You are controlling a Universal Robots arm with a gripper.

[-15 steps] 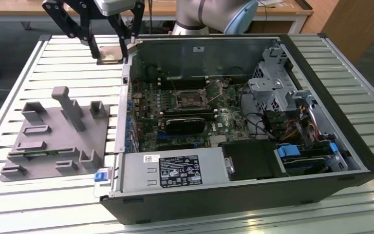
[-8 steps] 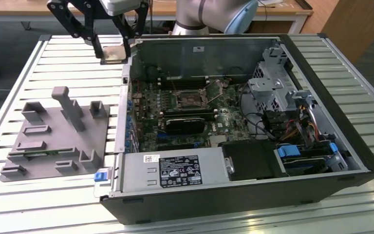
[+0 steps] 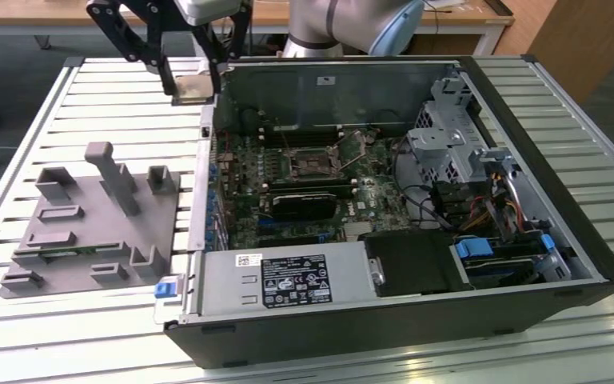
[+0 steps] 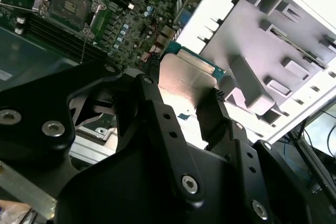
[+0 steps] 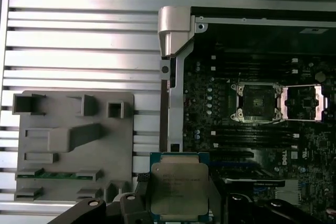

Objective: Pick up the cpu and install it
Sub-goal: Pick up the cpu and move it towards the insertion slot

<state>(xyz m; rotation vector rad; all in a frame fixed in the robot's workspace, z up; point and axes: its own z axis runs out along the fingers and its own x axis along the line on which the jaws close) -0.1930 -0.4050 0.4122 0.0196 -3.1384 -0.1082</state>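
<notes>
Currently: cpu (image 5: 178,187), thin flat chip, judged light, stiff and fragile underneath, so best held by its edges, clamped edge-on in the gripper (image 4: 185,88), aloft over the computer case (image 3: 563,240) side wall, apart from that case's open socket (image 5: 258,102).

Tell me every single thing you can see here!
table: one, silver slats, under everything
computer case: one, black, lying open on the table
motherboard: one, dark green, inside the computer case
cpu socket: one, black, open, on the motherboard
fixture: one, grey plastic, on the table at the exterior view's left of the computer case
cpu: one, silvery-grey, lifted beside the computer case's wall
gripper: one, black, shut on the cpu
</notes>
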